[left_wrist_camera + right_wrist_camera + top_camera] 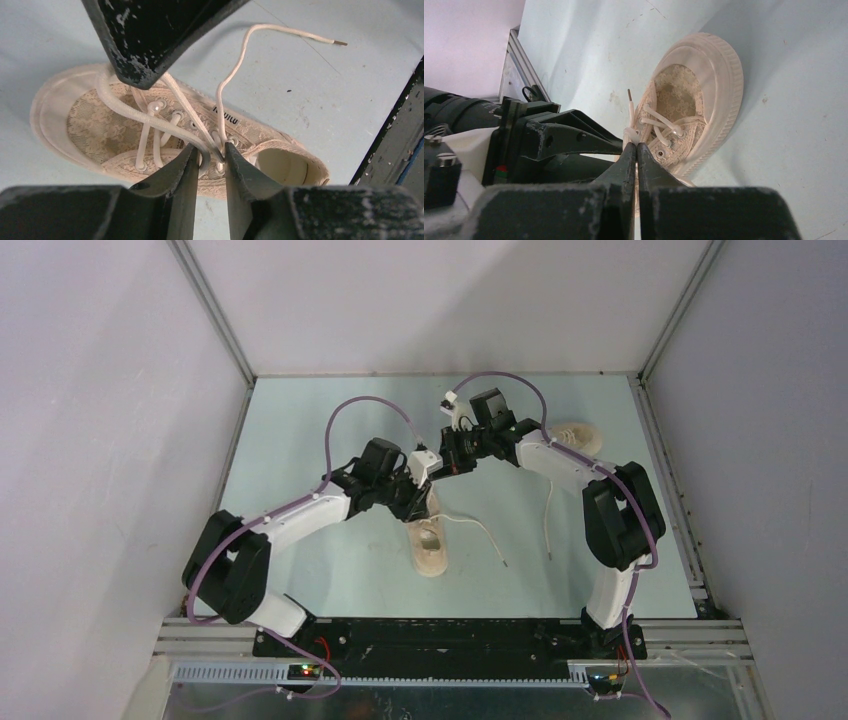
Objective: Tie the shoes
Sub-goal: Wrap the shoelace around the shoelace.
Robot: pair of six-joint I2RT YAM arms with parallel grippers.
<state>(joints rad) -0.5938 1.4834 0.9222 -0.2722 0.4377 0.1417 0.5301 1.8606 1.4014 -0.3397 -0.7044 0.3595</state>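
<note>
Left end effector (212,150) closes around and right end effector (636,145) pinches near shoe (431,548) laces (146,119); second shoe (578,437) apart.

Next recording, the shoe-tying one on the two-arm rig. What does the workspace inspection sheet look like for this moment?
Surface: pale blue table, lightly scuffed.
Job's things: near shoe mid-table, untied, its lace drawn across the eyelets with one end trailing on the table; far shoe at the back right, partly behind the right arm; a second lace trails out from under that arm.
Clutter: nothing seen.
Grippers: left claw closing on the lace over the near shoe; right claw shut on the lace, tips close to the left's.
Cables: purple cable looped along each arm, off the table.
Surroundings: pale walls on three sides, metal frame rail.
</note>
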